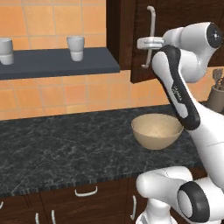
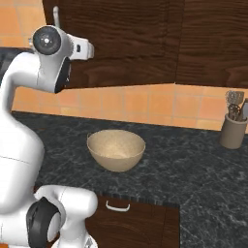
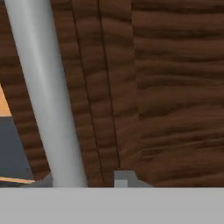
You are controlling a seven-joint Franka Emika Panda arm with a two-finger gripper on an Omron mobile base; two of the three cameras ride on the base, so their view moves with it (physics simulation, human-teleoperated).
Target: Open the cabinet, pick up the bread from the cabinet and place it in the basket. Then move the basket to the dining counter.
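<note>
Nearest the base, dark drawers [image 1: 87, 199] fronted the black worktop [image 1: 65, 144], where the basket [image 1: 157, 130] sat well below the gripper [image 1: 148, 43]. Up at the cabinet [image 1: 183, 26], the gripper was open around the silver bar handle [image 3: 43, 92], fingertips [image 3: 124, 178] either side of it. Left base view added a shelf [image 1: 57, 63] with white cups [image 1: 75, 48]; right base view, a utensil holder [image 2: 233, 131].

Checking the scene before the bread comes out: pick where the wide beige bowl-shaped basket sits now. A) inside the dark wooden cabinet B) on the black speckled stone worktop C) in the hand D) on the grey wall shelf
B: the wide beige bowl-shaped basket rests upright on the black speckled stone worktop, below the cabinet.
</note>
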